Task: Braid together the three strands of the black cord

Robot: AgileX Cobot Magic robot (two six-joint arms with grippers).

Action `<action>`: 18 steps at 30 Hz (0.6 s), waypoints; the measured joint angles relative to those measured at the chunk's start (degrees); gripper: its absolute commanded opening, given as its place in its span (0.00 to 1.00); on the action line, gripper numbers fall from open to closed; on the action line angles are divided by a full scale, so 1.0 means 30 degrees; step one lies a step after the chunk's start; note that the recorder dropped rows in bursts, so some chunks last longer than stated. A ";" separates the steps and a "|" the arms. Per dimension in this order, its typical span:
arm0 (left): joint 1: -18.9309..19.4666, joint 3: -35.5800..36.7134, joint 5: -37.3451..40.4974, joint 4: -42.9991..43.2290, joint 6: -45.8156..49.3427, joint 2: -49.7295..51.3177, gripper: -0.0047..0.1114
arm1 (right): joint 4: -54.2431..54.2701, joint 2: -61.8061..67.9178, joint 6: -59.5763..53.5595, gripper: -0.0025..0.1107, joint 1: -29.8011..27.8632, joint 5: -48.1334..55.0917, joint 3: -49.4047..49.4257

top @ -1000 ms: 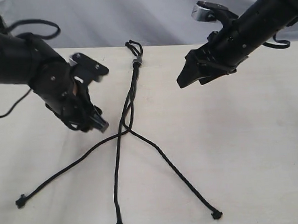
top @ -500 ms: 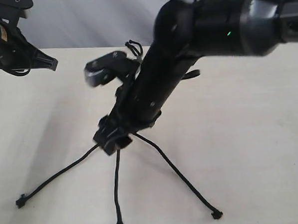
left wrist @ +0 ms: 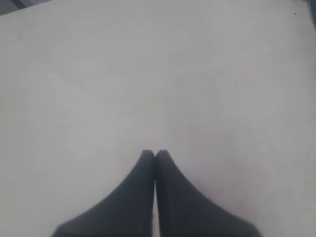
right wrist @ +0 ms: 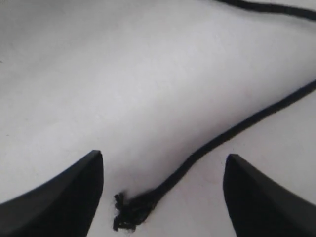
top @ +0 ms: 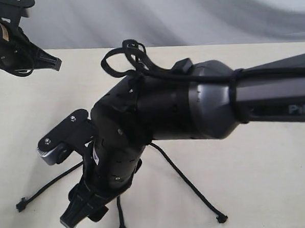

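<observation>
The right arm [top: 193, 112] reaches across the middle of the pale table [top: 269, 184] and hides most of the black cord [top: 133, 45]. Only the cord's short loops show at the far edge above the arm, while the three strands fan out below it. (The arm's own thicker cable [top: 103, 63] curls just beside those loops.) The left strand [top: 50, 187] ends in a knot near the table's near-left side. The right strand [top: 186, 180] runs to its knot well apart on the other side, and the middle strand [top: 119, 215] drops to the near edge.

The right gripper [top: 71, 223] hangs low between the left and middle strands, jaws wide apart and holding nothing. In its wrist view a frayed knot [right wrist: 126, 213] lies on the table between the fingers [right wrist: 64, 197], touching neither. The left gripper [top: 57, 63] sits at the far-left corner. Its wrist view shows the fingertips [left wrist: 145, 165] pressed together, empty, over bare table.
</observation>
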 measured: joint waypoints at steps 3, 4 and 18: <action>0.0000 0.0000 0.0000 -0.0001 0.0004 0.0000 0.05 | -0.0261 0.1013 0.0765 0.60 0.0000 0.0210 0.0000; 0.0000 0.0000 0.0000 -0.0001 0.0004 0.0000 0.05 | -0.0413 0.1390 0.0873 0.60 0.0000 0.0253 0.0000; 0.0000 0.0000 0.0000 -0.0128 0.0077 0.0000 0.05 | -0.4185 0.2720 0.1376 0.03 0.0000 0.3165 -0.0495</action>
